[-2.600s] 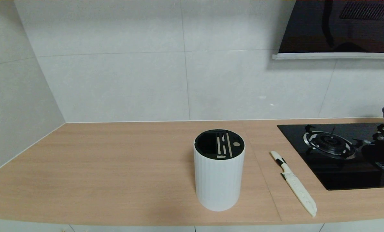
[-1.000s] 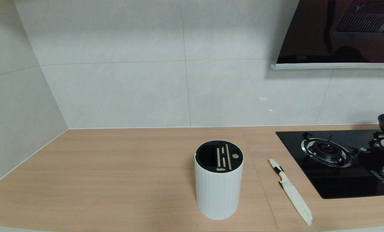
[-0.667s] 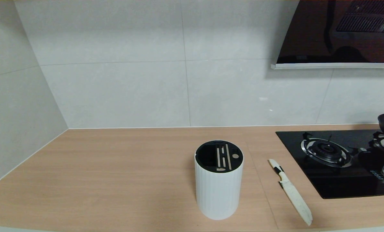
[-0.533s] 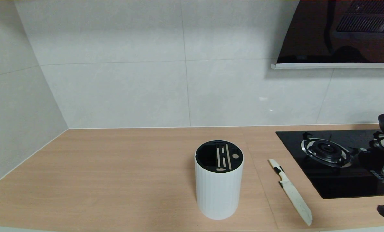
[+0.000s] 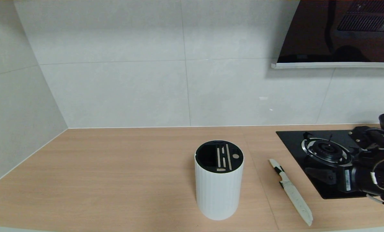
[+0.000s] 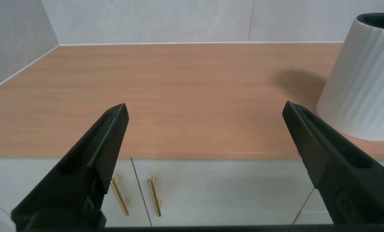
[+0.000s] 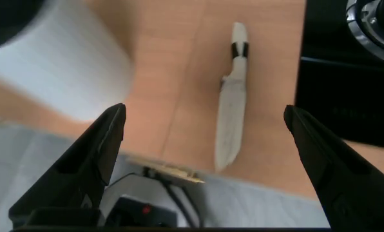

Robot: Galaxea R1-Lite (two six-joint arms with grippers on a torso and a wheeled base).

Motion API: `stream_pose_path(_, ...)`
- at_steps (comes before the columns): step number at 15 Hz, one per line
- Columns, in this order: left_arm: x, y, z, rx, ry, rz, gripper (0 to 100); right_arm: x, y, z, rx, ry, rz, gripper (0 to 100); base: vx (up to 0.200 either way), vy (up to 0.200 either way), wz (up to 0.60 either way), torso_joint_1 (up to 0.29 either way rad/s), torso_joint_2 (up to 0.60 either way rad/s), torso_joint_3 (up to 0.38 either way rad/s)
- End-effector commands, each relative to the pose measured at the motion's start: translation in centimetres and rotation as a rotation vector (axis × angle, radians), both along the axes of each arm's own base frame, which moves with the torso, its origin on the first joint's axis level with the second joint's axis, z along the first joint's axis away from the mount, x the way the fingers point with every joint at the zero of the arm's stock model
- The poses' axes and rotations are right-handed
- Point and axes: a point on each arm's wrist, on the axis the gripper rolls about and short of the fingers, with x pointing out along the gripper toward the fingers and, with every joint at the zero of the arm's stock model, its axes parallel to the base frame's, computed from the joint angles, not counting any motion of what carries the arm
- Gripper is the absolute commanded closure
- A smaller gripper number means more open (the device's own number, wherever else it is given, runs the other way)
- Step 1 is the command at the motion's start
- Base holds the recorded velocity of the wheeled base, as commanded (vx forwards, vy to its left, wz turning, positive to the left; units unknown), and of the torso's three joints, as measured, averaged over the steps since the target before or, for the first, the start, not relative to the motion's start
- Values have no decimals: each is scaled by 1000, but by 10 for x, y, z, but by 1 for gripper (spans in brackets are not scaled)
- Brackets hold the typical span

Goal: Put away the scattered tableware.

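white-bladed kitchen knife (image 5: pixel 291 191) flat, right of ribbed white slotted holder (image 5: pixel 219 190) | right gripper (image 7: pixel 203 109) — jaws wide, likely to take it | left gripper (image 6: pixel 204 106) — jaws wide too

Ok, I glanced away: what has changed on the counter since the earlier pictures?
The right gripper has swung in from the lower right, open, and now hovers over the near edge of the black gas hob, beside the white-bladed knife. Knife and white ribbed cylindrical holder stayed put.
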Motion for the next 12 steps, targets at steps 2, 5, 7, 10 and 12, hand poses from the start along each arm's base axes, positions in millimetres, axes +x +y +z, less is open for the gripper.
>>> stream_pose_path(2, 0, 0, 0, 0, 0, 0, 0, 45, 15, -51, -39, 120, 17, 0, 0, 0, 0, 0, 0, 0)
stream_pose_path(5, 0, 0, 0, 0, 0, 0, 0, 60, 22, -82, -82, 213, 3, 0, 0, 0, 0, 0, 0, 0)
stream_pose_path(7, 0, 0, 0, 0, 0, 0, 0, 68, 24, -100, -119, 227, -23, 0, 0, 0, 0, 0, 0, 0)
stream_pose_path(10, 0, 0, 0, 0, 0, 0, 0, 79, 30, -127, -131, 226, -20, 0, 0, 0, 0, 0, 0, 0)
stream_pose_path(12, 0, 0, 0, 0, 0, 0, 0, 87, 31, -143, -148, 207, -47, 0, 0, 0, 0, 0, 0, 0)
